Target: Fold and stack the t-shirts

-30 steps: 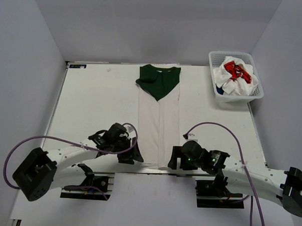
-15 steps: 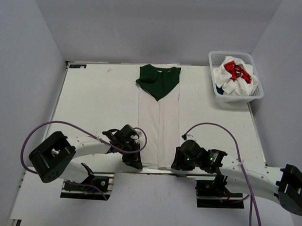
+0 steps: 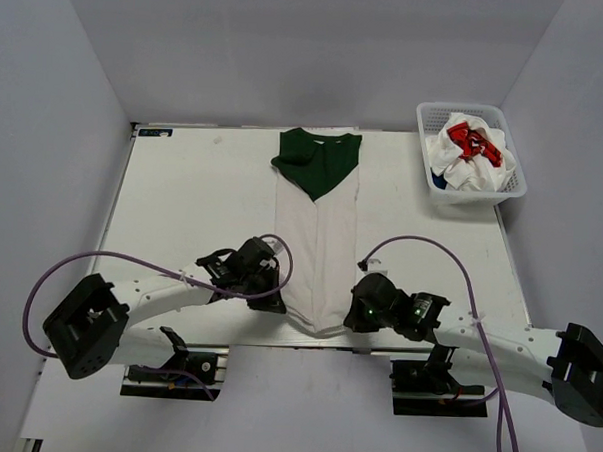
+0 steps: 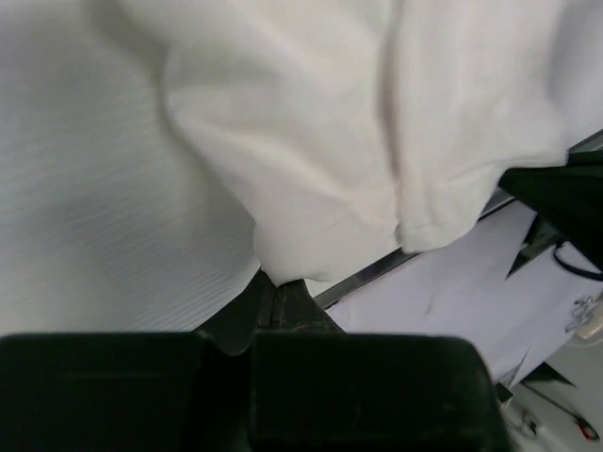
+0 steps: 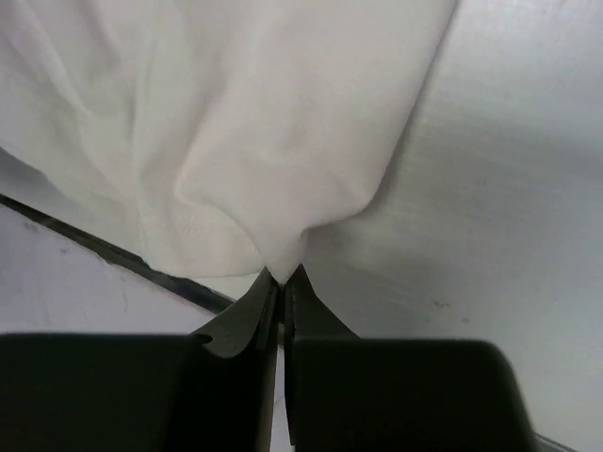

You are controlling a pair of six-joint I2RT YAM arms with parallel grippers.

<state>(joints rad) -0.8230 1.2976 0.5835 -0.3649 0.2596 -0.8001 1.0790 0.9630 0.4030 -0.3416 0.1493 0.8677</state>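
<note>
L end effector + R end effector pinch 1 tee hem | 1 basket

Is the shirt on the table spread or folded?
Partly folded: the shirt lies as a narrow strip, its sides meeting along the middle.

In the top view, the wrist housings cover the fingertips of the left tool and the right tool, along with the near hem corners of the partly folded t-shirt. In both wrist views, this shirt runs off the top edge. In the basket, far right, the crumpled shirts overlap, so their count cannot be told.
</note>
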